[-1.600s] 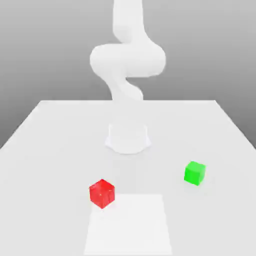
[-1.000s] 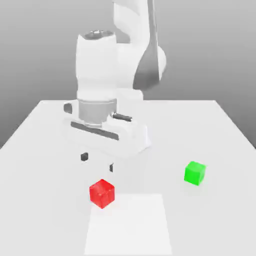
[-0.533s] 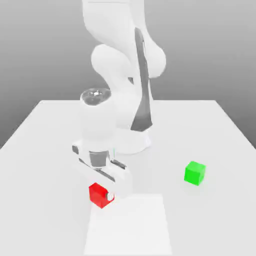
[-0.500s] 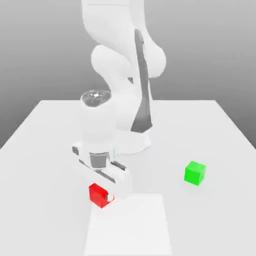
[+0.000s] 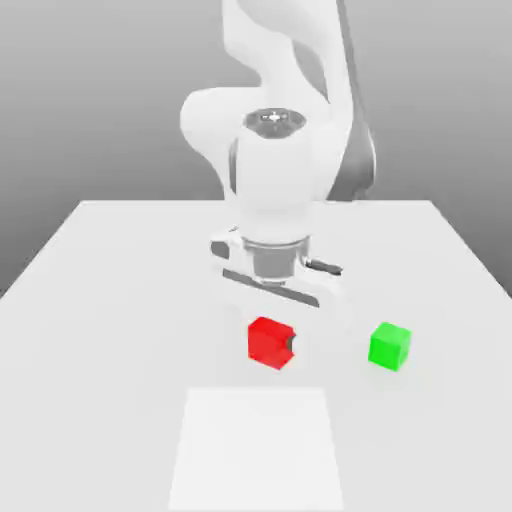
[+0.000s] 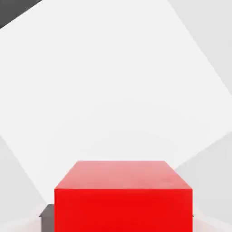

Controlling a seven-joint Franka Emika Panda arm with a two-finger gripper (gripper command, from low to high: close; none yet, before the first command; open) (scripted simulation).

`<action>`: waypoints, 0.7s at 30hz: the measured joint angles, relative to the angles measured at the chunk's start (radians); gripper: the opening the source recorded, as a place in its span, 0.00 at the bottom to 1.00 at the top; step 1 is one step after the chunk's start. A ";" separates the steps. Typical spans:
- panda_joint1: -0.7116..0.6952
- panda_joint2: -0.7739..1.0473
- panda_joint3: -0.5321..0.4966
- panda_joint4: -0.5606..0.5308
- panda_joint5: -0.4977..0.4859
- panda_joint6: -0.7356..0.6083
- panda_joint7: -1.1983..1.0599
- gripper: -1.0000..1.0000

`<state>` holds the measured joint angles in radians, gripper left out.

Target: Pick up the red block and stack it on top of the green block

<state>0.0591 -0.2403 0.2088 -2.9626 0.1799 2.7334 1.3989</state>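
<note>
While the white arm [image 5: 280,150] fills the upper middle of the exterior frame, the table [image 5: 100,330] spreads below it as a plain white slab, with 1 brighter white square patch [image 5: 255,445] at lower centre and a flat grey backdrop [image 5: 80,100] behind. Under the wrist, the tool [image 5: 272,345] is clamped on the red block [image 5: 268,342], which sits just below centre of the frame and appears lifted clear of the table, a dark fingertip showing at its right edge. In the hand view the same red block [image 6: 122,197] sits close up against the lens. The green block [image 5: 389,346] rests on the table to the right of centre, apart from the red one. I judge the carry step is in hand: the next move calls for bringing the red block squarely over the green one, then lowering before release.
</note>
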 joint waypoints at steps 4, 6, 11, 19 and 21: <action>0.137 -0.056 0.088 -0.017 0.066 -0.037 0.061 0.00; 0.204 -0.082 0.132 -0.026 0.097 -0.054 0.092 0.00; 0.350 -0.125 0.243 -0.048 0.155 -0.078 0.177 0.00; 0.193 0.115 0.367 -0.049 -0.070 0.149 0.344 0.00; 0.185 0.176 0.371 -0.048 -0.090 0.214 0.358 0.00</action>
<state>0.2436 -0.0638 0.5799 -3.0107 0.0895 2.9475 1.7570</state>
